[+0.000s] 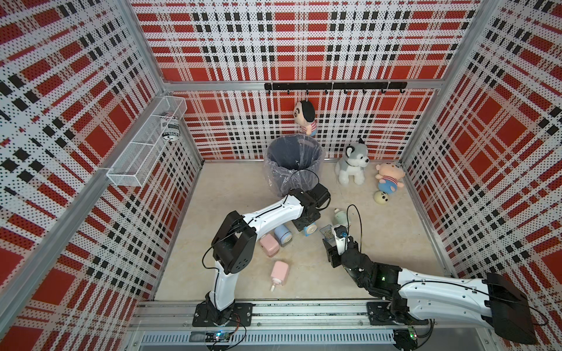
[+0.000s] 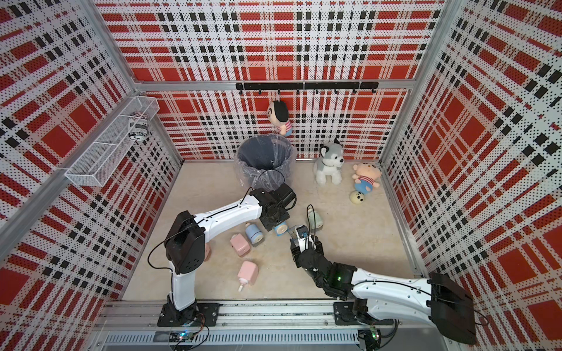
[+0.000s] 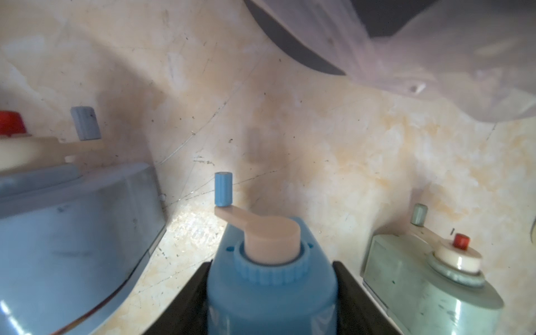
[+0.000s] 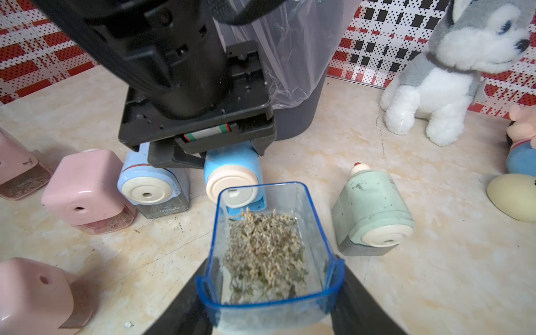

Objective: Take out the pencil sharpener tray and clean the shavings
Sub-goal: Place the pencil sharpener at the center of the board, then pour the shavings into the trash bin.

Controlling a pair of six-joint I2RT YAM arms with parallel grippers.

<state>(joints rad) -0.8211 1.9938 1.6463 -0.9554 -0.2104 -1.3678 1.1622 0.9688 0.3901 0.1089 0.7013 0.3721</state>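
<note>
Left fingers (image 3: 191, 301) clamp the blue sharpener (image 3: 271, 290) — right fingers (image 4: 356, 304) pinch its shavings-filled tray (image 4: 269, 311).

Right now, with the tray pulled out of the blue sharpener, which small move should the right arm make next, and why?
Probably raise the tray toward the trash bin. The right end effector is shut on it, it is free of the blue sharpener held by the left end effector, and the shavings are in it, not yet emptied.
</note>
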